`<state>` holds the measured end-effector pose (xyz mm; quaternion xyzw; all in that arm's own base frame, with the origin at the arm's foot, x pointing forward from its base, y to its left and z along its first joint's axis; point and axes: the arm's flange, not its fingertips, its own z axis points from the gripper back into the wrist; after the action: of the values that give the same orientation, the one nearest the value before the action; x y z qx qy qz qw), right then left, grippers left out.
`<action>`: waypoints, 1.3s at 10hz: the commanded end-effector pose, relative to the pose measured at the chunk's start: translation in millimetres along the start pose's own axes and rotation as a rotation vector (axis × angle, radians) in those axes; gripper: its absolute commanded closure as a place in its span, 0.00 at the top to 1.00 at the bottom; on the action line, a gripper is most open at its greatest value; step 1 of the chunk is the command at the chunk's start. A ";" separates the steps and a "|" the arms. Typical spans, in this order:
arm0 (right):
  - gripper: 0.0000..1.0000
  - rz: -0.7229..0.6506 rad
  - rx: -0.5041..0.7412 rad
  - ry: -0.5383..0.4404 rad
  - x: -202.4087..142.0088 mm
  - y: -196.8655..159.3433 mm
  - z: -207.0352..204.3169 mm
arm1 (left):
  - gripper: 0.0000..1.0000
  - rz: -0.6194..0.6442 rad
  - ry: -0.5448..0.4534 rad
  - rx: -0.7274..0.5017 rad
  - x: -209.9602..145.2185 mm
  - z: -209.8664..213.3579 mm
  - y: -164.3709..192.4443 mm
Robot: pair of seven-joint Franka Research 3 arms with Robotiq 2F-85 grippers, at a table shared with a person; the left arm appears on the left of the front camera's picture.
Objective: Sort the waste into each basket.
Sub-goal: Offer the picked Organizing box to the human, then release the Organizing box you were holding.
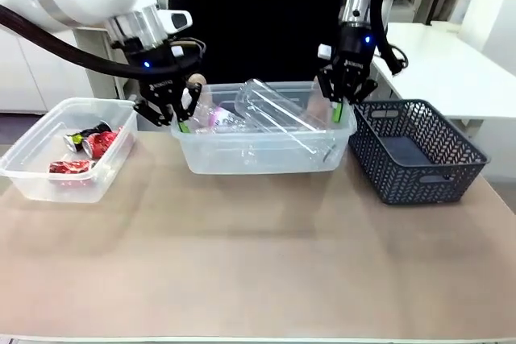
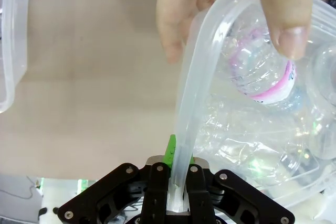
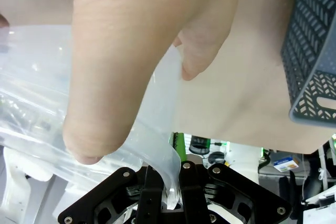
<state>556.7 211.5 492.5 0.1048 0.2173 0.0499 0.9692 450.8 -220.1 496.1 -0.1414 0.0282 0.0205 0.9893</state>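
Clear larger tub brims with crushed bottles.

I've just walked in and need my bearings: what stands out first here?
Both pincers are clamped on the rim of the large clear tub of plastic bottles at mid-table: left pincer at one end, right pincer at the other. A person's hand grips that rim too. The smaller tub holds red cans.
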 end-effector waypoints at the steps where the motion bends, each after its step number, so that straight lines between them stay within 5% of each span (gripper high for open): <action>1: 0.04 0.009 -0.003 -0.007 -4.2 1.4 4.1 | 0.04 -0.014 -0.012 0.005 -8.7 11.5 -4.8; 11: 0.04 -0.004 -0.004 -0.005 -0.6 -1.6 1.6 | 0.04 -0.016 -0.006 0.002 -7.1 6.8 -5.8; 12: 0.60 -0.024 0.004 -0.148 -14.9 -2.2 1.7 | 0.62 -0.054 0.007 -0.004 -7.9 12.4 -7.2; 13: 0.59 0.003 0.004 -0.222 -27.3 -0.5 0.9 | 0.62 -0.056 -0.004 -0.012 -8.2 19.2 -6.5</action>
<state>556.9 209.7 504.6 0.1107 0.1675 0.0409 0.9788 444.3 -226.2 507.7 -0.1416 0.0231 0.0078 0.9896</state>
